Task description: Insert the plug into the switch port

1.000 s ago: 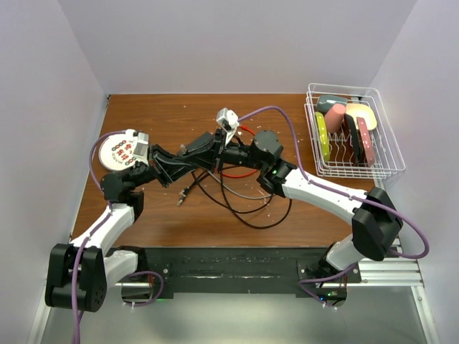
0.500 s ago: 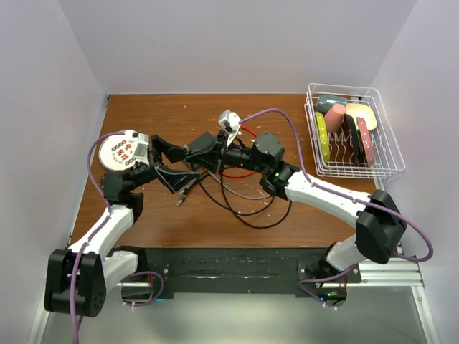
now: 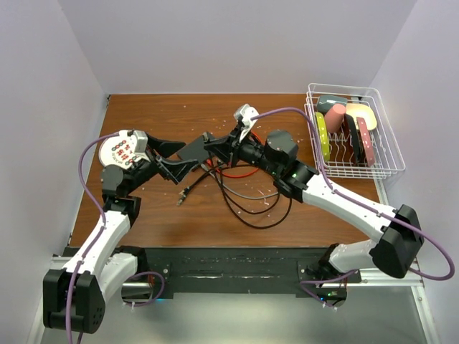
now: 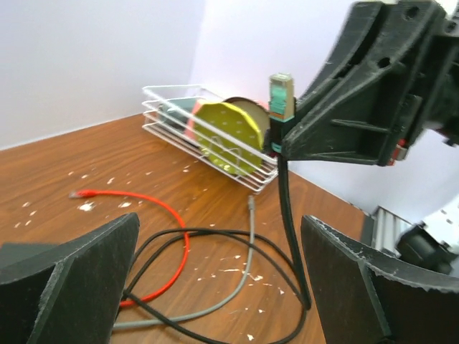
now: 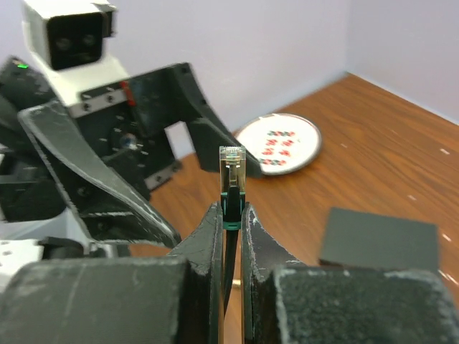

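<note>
Gripping the network plug (image 5: pixel 232 163) in the right gripper (image 5: pixel 231 211), jaws closed on its dark boot, clear tip pointing up, black cable (image 4: pixel 287 208) hanging from it. Holding that plug off the wood surface (image 3: pixel 165 115), just right of the black switch box (image 5: pixel 378 247) as seen from above, apart from it. Box flat on the surface; can't make out any switch port on it from these views. Left gripper (image 4: pixel 219 229) just left of the box, jaws spread wide, nothing between them. Loose on the surface right of and nearer than the box: red cable (image 4: pixel 143 204), grey cable (image 4: pixel 247 244), more black loops. Round white dotted disc (image 5: pixel 280 143) left of the box. Wire rack (image 3: pixel 351 132) with coloured items well apart to the box's right.
</note>
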Robot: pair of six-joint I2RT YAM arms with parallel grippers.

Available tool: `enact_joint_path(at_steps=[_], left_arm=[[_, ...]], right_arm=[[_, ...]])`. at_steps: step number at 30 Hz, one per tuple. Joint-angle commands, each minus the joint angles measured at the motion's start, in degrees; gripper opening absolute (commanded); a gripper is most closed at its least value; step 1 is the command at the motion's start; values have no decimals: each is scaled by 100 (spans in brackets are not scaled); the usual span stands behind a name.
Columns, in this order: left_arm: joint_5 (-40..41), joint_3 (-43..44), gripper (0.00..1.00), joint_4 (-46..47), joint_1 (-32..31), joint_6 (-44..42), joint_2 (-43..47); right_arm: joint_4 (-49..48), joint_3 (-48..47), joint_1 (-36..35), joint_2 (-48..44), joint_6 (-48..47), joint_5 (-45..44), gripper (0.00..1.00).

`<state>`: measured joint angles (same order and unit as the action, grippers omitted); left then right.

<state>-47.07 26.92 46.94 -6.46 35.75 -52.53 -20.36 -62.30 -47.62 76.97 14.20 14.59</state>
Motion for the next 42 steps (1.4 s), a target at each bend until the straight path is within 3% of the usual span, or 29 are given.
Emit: enact_joint_path(at_steps=[1,10,18,25,29,35,38,39,41,42], left_arm=[[655,288,100,-633,-5,-533,24],[1173,472,100,-1231,-5,-885,-310],[1244,551,100,-1336,-5,-920,-688],[1507,683,100,-1441,-5,-868,-1337],[1429,894,99,-1346,-74,-771,-2135],[1700,1754,89,-1617,-909,-1201,-3305],[1771,2159,77,-1661,-1269,-1360,-3849],[1789,2343,67,-1670,-1409,-1403,-3991],[1850,2519,58,-1679,-1542,-1421,-4439],[1868,2729,43,-1679,-1664,-1465,-4589]], right_arm=[[629,-10,200,37,-312,-571,0],[990,-63,806,565,-304,-703,0],[1621,183,1825,-85,-242,-1414,0],[1860,315,1967,-218,-93,-2205,0],[2009,289,2002,-112,-40,-2653,0],[2219,237,2028,-375,-119,-2900,0],[2431,122,2037,-559,-180,-2909,0],[2466,122,2037,-621,-189,-2909,0],[2537,148,2046,-823,-189,-2874,0],[2554,174,2054,-885,-189,-2787,0]])
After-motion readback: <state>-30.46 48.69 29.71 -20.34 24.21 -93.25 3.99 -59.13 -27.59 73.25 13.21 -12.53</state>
